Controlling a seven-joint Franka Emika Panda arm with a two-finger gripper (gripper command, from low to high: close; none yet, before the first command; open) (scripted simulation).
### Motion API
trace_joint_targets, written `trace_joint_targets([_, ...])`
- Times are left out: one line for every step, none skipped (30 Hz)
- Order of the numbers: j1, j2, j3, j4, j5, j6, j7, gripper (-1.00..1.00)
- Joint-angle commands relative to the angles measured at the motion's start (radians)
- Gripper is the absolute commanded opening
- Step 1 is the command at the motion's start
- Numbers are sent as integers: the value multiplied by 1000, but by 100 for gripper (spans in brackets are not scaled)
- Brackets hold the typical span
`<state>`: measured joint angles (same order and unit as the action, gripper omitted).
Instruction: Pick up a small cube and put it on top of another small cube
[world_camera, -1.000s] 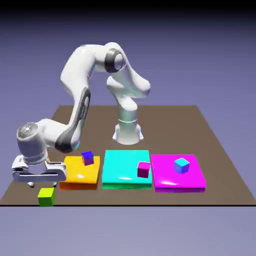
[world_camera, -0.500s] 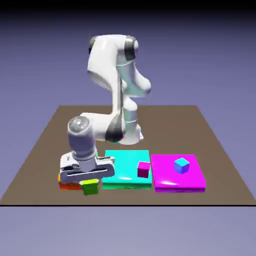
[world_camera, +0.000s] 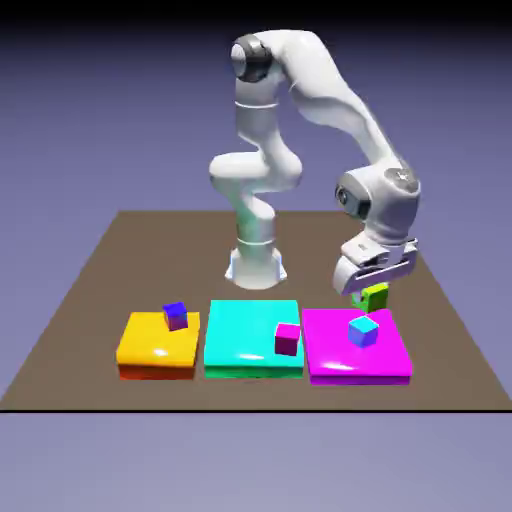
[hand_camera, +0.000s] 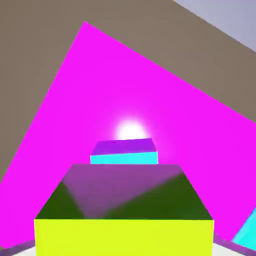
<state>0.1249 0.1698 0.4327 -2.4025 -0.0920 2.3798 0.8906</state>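
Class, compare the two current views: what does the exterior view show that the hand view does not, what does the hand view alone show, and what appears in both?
Only the exterior view: the robot's base, the orange block, the dark purple-blue cube and the small magenta cube.

Only the hand view: the bright round glare on the magenta slab, and the lime cube seen close up, partly hiding the light blue cube.

Both: the magenta slab, the light blue cube on it, the lime cube held above the slab by the pincer, and the brown table.
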Motion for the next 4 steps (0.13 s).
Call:
trace_joint_targets([1,5,-1,-2,-6,7,4,-100])
trace_joint_targets([1,5,-1,-2,-6,7,4,100])
trace_joint_targets([1,5,-1,-2,-6,7,4,100])
trace_joint_targets([-5,-27,6,12,14,-37,-10,100])
